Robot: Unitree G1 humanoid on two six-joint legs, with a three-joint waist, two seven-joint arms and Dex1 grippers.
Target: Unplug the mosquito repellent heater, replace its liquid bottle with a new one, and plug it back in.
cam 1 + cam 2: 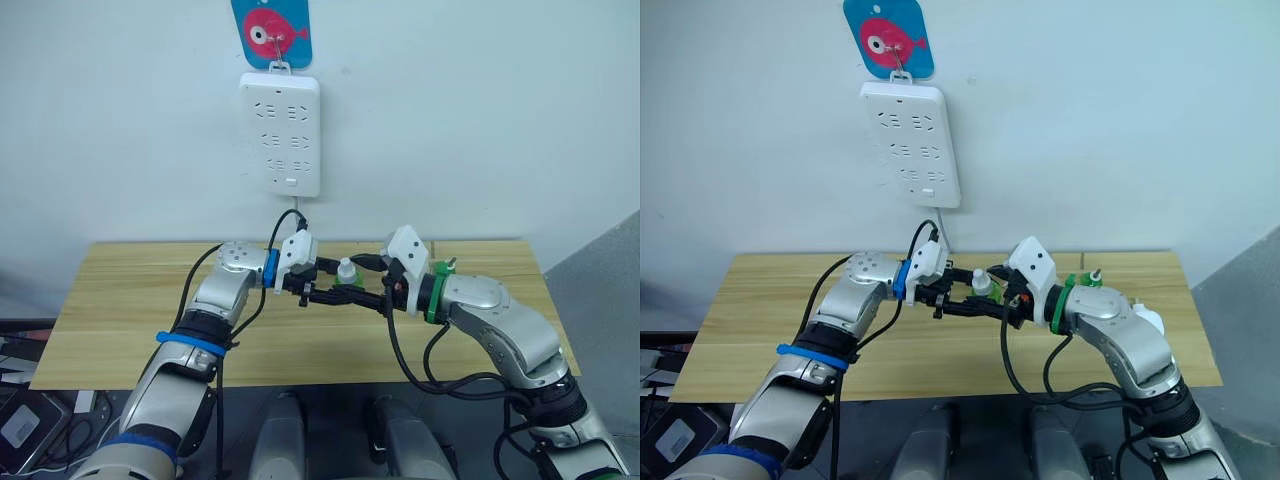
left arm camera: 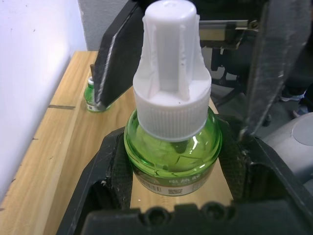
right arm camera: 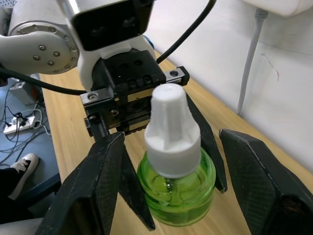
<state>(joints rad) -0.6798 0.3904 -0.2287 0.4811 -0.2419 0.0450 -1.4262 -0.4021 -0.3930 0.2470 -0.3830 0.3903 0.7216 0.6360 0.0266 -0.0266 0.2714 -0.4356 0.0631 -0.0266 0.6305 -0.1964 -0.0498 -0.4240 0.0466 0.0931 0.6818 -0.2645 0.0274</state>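
1. Both arms reach inward and meet above the middle of the wooden table (image 1: 120, 320), nearer its far edge, below the white power strip (image 1: 280, 135) on the wall.
2. The left gripper (image 2: 171, 161) has its two black fingers closed against the green glass body of a liquid bottle (image 2: 172, 142), holding it upright.
3. The right gripper (image 3: 176, 196) faces it, fingers spread wide on either side of the same bottle; its pads stand apart from the glass.
4. The held bottle is round, clear green, with a tall ribbed white cap and a printed label at its base.
5. Two bottles are seen: the held one and a second green bottle (image 2: 91, 96) standing on the table near the far edge, toward the right end.
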